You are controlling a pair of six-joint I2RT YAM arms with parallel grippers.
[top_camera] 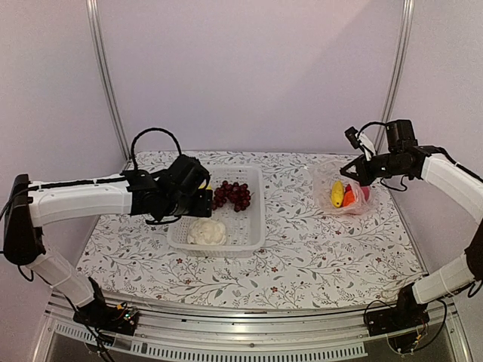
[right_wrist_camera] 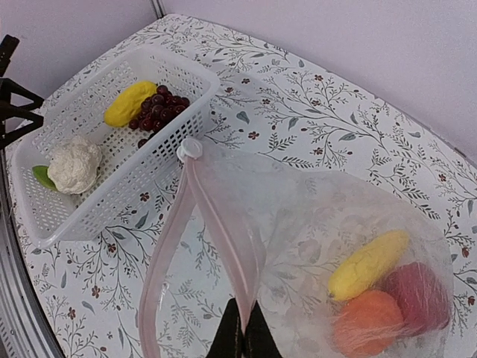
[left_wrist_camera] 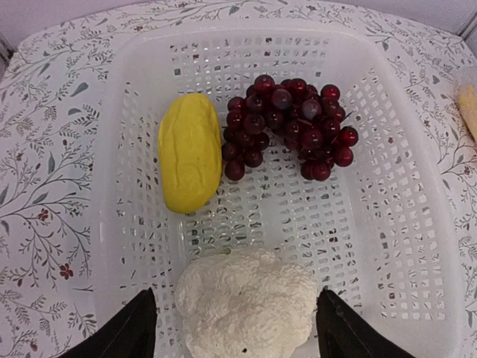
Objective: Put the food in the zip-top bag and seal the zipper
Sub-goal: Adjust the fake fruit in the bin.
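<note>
The clear zip-top bag (right_wrist_camera: 350, 246) (top_camera: 343, 188) stands at the right with its mouth held open; a yellow piece (right_wrist_camera: 369, 263), an orange one (right_wrist_camera: 369, 322) and a red one (right_wrist_camera: 419, 294) lie inside. My right gripper (right_wrist_camera: 244, 328) (top_camera: 356, 173) is shut on one side of the pinkish zipper (right_wrist_camera: 216, 216). My left gripper (left_wrist_camera: 237, 328) (top_camera: 198, 202) is open, its fingers in the air above the basket with the white cauliflower (left_wrist_camera: 246, 306) (top_camera: 207, 231). A yellow piece (left_wrist_camera: 191, 151) and the grape bunch (left_wrist_camera: 291, 125) (top_camera: 232, 195) lie further back.
The remaining food lies in a white lattice basket (top_camera: 255, 226) (left_wrist_camera: 417, 224) at the table's middle. The flower-patterned table cover (top_camera: 324, 256) ends at a metal rail in front. Purple walls and two metal posts stand behind.
</note>
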